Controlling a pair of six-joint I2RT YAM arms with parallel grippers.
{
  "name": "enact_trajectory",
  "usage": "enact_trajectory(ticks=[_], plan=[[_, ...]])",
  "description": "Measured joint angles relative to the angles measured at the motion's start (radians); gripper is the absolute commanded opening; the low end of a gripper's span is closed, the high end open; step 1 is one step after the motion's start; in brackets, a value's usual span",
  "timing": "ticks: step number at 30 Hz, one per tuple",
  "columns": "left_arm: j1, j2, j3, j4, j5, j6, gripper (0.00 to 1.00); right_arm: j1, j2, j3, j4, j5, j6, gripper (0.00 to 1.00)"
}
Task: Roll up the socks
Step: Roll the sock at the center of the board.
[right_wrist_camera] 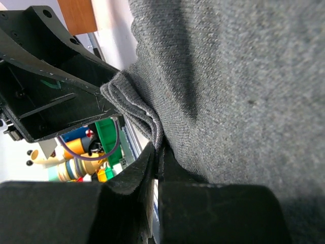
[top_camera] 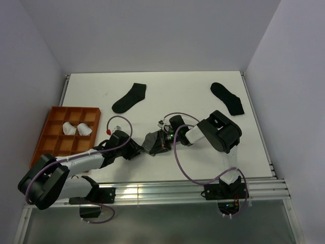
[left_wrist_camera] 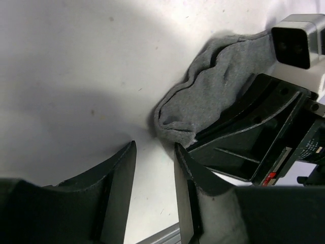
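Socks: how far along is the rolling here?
Done: two white bundles sit in the orange tray. In hand: the right hand pinches the grey sock; the left hand is open beside it. Left: two black socks lie flat farther back.

Plain pale walls (top_camera: 152,30) enclose a white table (top_camera: 177,86) edged with aluminium rails (top_camera: 167,192) along its near side.

Got an orange tray (top_camera: 51,145) split into little square compartments, sitting at the left side of the white table (top_camera: 177,91). Ribbed aluminium rails (top_camera: 167,190) running along the near edge. Plain pale walls (top_camera: 152,30) on left, back and right.
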Motion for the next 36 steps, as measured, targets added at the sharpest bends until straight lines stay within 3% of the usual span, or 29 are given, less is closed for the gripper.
enact_trajectory(ticks=[9, 12, 15, 19, 22, 28, 33, 36], plan=[[-0.005, 0.105, 0.041, 0.069, 0.000, -0.018, 0.34, -0.003, 0.009, 0.025, -0.047, -0.015, -0.005, 0.00], [-0.006, 0.129, 0.056, 0.069, -0.003, -0.028, 0.27, -0.003, 0.009, 0.033, -0.067, -0.016, -0.011, 0.01], [-0.006, 0.155, 0.073, 0.058, -0.003, -0.046, 0.22, -0.003, 0.009, 0.047, -0.102, -0.016, -0.027, 0.10], [-0.006, 0.182, 0.104, 0.030, -0.004, -0.061, 0.21, -0.003, -0.009, 0.065, -0.157, -0.006, -0.061, 0.34], [-0.006, 0.200, 0.134, -0.002, -0.005, -0.068, 0.20, 0.001, -0.056, 0.069, -0.211, 0.036, -0.110, 0.44], [-0.008, 0.224, 0.197, -0.092, -0.012, -0.057, 0.20, 0.054, -0.219, 0.071, -0.369, 0.269, -0.259, 0.57], [-0.008, 0.249, 0.252, -0.162, -0.014, -0.024, 0.20, 0.149, -0.384, 0.063, -0.460, 0.586, -0.397, 0.57], [-0.008, 0.265, 0.280, -0.192, -0.014, -0.006, 0.20, 0.220, -0.443, 0.059, -0.468, 0.734, -0.468, 0.49]])
